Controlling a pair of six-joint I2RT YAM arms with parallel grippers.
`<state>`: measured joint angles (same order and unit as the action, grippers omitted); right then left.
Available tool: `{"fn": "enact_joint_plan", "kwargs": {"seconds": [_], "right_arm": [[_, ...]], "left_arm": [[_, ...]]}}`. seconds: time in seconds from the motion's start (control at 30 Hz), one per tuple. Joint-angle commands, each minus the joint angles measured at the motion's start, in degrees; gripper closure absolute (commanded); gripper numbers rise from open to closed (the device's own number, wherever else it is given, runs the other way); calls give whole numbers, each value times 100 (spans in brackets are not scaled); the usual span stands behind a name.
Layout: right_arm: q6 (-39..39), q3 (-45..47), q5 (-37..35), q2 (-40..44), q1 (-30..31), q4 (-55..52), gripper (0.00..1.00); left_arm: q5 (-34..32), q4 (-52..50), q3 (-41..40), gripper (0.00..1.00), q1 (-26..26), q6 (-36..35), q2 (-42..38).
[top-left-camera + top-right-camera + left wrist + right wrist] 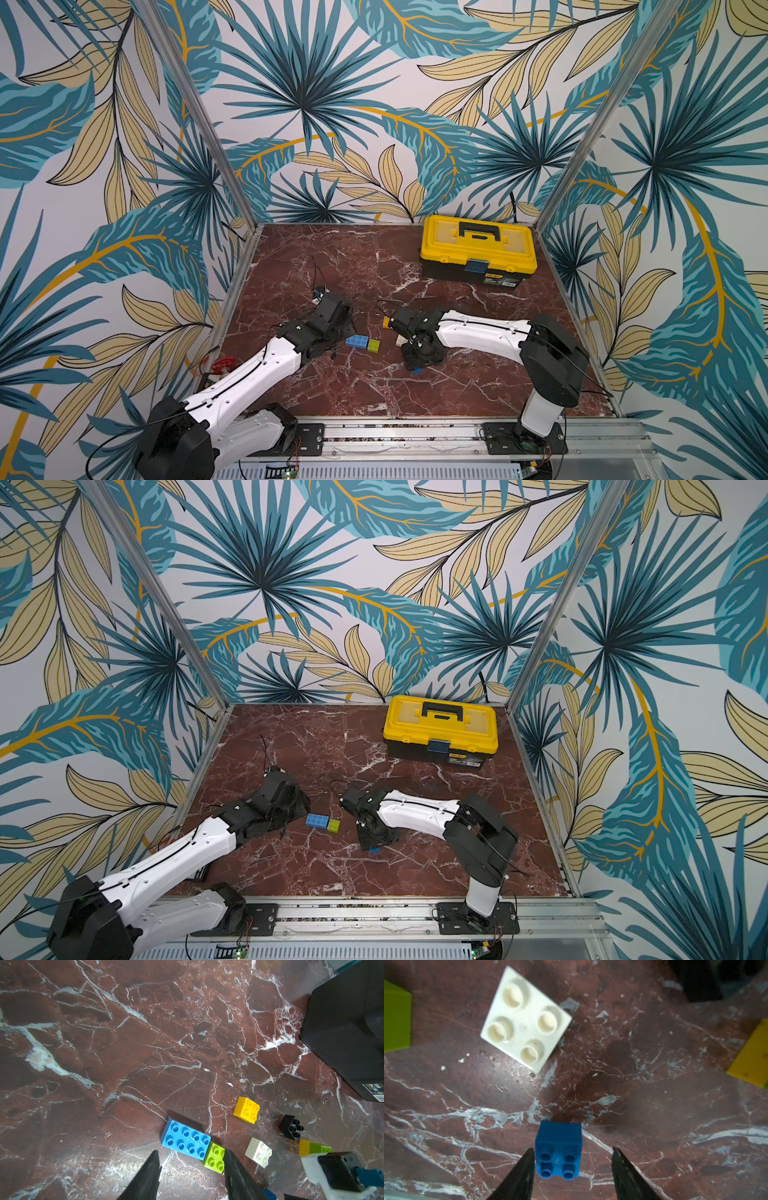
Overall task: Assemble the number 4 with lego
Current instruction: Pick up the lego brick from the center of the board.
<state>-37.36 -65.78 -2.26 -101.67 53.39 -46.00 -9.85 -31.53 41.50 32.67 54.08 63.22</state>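
A long blue lego brick (185, 1141) lies studs up on the marble floor (124, 1064), with a lime green brick (214, 1157) against its end; both top views show the pair (356, 341) (316, 820). My left gripper (192, 1156) hovers open just short of them, holding nothing. Nearby lie an orange-yellow brick (246, 1110), a black brick (291, 1127) studs up, a white brick (258, 1152) and a joined orange and green pair (313, 1148). My right gripper (572, 1149) is open around a small blue brick (558, 1151), which touches one finger and stands clear of the other.
A big yellow toolbox (478, 249) with a black handle stands shut at the back right of the floor. Metal frame posts and patterned walls close in the sides. A red valve handle (220, 365) sits by the left arm's base rail.
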Motion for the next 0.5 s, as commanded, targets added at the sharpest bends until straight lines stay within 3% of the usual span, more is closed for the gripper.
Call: {"fn": "enact_joint_plan", "kwargs": {"seconds": [0.0,0.27,0.47], "right_arm": [[-102,-91,-6,-158,83,-93,42],[-70,-81,-37,-206,93,-45,52],[-49,-74,-125,-115,94,-57,69]], "left_arm": [[-14,5,-181,48,-76,81,-88],[113,45,-162,48,-178,20,-38],[190,48,-185,49,-208,-3,-51]]}}
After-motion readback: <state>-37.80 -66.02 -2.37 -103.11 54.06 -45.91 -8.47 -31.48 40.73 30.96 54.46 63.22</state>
